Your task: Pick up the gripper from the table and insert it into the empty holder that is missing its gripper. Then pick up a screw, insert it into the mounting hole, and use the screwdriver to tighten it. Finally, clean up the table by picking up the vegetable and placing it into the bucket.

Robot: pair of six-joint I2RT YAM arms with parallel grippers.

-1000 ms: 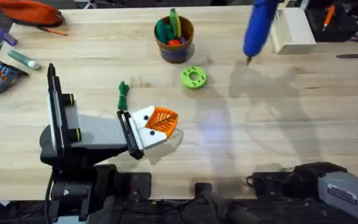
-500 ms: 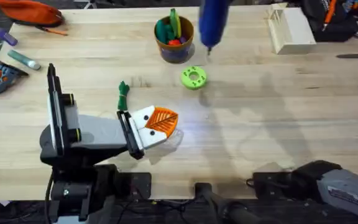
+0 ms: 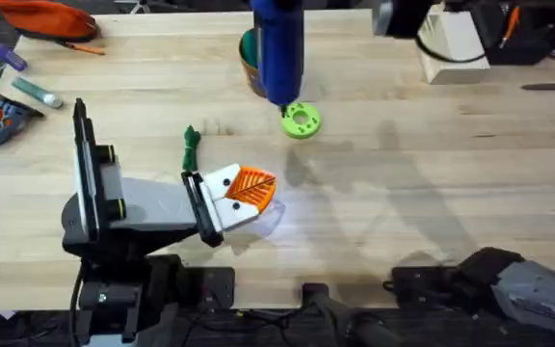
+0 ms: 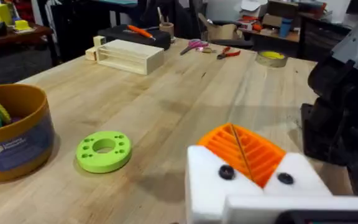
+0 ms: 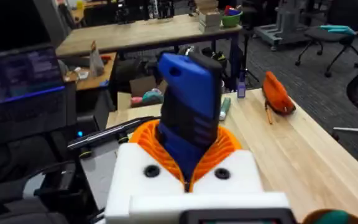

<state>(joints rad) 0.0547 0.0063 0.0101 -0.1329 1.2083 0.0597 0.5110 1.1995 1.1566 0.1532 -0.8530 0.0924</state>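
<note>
My right gripper (image 5: 188, 149) is shut on the blue screwdriver (image 5: 191, 93), which stands between its orange pads. From overhead the screwdriver (image 3: 277, 48) hangs high over the bucket (image 3: 251, 60), its tip just above the green disc (image 3: 301, 120). My left gripper (image 3: 249, 190) rests low over the table with its jaws shut; both white mounts carry orange fingertips (image 4: 244, 149), each mount showing a dark screw hole. The dark-green vegetable (image 3: 192, 146) lies just beyond the left gripper. I see no loose gripper piece and no loose screw.
A white tray (image 3: 456, 43) stands at the far right, also seen in the left wrist view (image 4: 129, 56). The bucket (image 4: 11, 137) holds toy pieces, with the green disc (image 4: 104, 150) beside it. Tools and an orange pouch (image 3: 46, 17) lie at the left edge.
The screwdriver has swept left across the far side of the table, from beside the white tray to over the bucket and green disc. The left arm has not moved.
</note>
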